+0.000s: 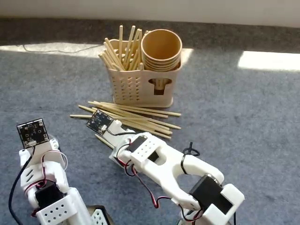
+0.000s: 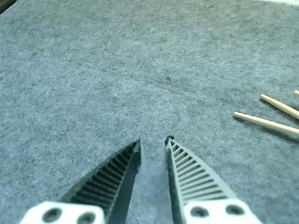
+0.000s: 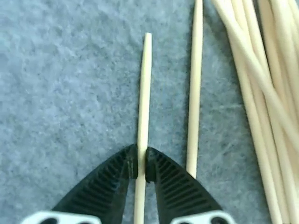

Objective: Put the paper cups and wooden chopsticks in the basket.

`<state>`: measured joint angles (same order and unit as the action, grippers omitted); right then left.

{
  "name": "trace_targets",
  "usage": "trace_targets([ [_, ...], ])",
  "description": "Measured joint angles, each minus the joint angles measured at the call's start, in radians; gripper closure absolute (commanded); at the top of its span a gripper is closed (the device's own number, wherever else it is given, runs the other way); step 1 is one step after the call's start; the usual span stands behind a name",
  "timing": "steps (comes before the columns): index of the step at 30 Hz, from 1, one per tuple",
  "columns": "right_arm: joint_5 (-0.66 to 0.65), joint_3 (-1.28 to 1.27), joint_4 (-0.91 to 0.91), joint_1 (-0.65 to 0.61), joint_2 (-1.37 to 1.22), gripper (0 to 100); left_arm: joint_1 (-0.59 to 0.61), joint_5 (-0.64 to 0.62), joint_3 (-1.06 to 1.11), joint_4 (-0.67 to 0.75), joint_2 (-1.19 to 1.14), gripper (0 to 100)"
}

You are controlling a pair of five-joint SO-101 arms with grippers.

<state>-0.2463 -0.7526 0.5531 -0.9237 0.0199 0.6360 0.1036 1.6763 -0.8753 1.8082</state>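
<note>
Chopstick [image 3: 144, 93] pinched by right hand [image 3: 141, 163], loose pile [image 3: 261, 93] just beside, left hand [image 2: 153, 142] spread over carpet [image 2: 117, 70].

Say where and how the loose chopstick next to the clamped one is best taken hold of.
Likely grip the loose chopstick across its middle, from above: it lies flat on the carpet, with bare gaps either side for the jaws, between the clamped chopstick and the pile.

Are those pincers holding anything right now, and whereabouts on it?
The right pincer is closed on one wooden chopstick, partway along its shaft. The left pincer is open and holds nothing.
</note>
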Motion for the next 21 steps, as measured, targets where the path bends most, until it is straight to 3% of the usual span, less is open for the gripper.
trace_targets([
  [8,-0.005,0.052,0.164,0.008,0.046,99.3,0.000,0.000,0.000,0.000,0.000,91],
  [21,-0.011,0.109,0.222,0.012,-0.080,99.3,0.000,0.000,0.000,0.000,0.000,91],
])
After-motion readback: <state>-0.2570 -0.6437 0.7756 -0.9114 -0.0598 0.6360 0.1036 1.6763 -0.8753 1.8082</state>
